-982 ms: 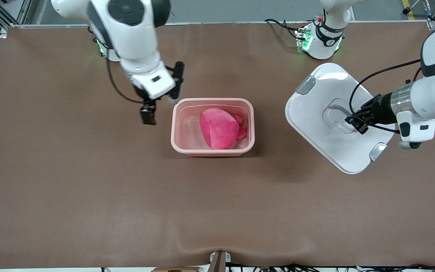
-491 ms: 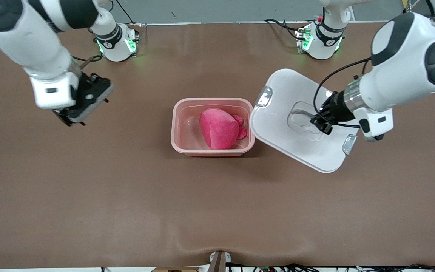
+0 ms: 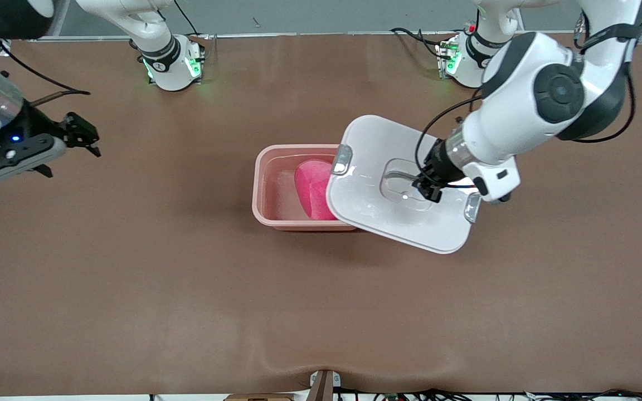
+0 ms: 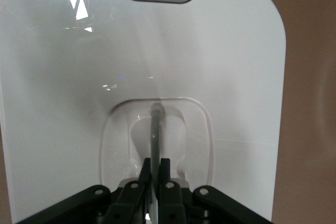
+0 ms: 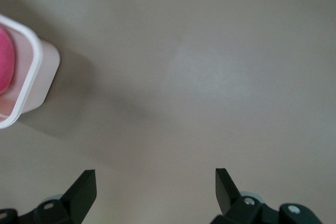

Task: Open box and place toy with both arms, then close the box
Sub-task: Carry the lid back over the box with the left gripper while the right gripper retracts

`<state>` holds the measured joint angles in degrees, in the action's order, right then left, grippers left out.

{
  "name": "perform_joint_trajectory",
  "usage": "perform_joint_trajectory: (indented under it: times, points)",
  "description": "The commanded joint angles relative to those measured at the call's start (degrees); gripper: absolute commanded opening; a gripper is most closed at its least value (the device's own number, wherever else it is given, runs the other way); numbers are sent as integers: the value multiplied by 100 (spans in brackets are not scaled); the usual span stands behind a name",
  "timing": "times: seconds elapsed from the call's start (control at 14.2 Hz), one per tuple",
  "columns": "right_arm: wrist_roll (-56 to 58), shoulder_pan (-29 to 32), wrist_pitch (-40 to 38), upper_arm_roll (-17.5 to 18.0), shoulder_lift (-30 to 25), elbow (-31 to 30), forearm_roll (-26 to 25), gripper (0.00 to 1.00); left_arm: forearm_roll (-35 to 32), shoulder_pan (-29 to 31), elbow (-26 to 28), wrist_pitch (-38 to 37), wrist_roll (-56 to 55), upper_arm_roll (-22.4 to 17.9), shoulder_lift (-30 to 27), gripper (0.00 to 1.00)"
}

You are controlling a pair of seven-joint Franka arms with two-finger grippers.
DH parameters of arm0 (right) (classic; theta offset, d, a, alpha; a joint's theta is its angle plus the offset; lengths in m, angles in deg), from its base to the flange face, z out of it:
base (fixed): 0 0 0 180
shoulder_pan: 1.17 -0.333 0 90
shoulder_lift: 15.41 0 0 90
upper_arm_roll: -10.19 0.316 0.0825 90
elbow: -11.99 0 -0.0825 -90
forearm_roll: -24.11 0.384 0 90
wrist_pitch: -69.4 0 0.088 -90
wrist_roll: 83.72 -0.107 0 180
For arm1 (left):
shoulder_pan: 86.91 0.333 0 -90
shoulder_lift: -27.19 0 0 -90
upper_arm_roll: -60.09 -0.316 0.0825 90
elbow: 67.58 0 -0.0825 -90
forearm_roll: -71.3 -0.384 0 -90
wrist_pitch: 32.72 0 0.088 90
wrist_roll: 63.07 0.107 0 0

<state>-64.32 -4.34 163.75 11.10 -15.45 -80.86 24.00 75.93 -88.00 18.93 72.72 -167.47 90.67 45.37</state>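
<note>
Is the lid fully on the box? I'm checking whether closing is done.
No: the lid, held by the left pincer, covers only part of the box; the toy still shows.

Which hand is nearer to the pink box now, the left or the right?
Left. The left hand holds the lid by its handle, above the box toward the left arm's end. The right hand is open, over bare table toward the right arm's end.

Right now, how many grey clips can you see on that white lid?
2: one clip sits at the lid's end over the box, the other clip at the opposite end. None seems hidden.
</note>
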Motion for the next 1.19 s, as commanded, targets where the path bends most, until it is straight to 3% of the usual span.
perform_joint_trajectory:
  times: [0.0,0.21,0.42,0.77,1.12]
  points:
    - [-679,414,-57,208,-58,39,20,100,-260,-286,-2,344,-606,-17,115,0]
    - [-1938,589,-276,173,-67,73,2,100,-768,-751,-2,740,-1432,-17,370,0]
    - [-2168,941,-268,156,-40,144,265,100,-1121,-1103,-2,934,-2101,-17,538,0]
    - [-2116,705,-592,-362,21,513,344,100,-1965,-1728,24,1049,-3384,-17,757,0]
    - [-2107,660,-971,-82,21,619,221,100,-2957,-2255,86,1119,-4659,-17,1021,0]
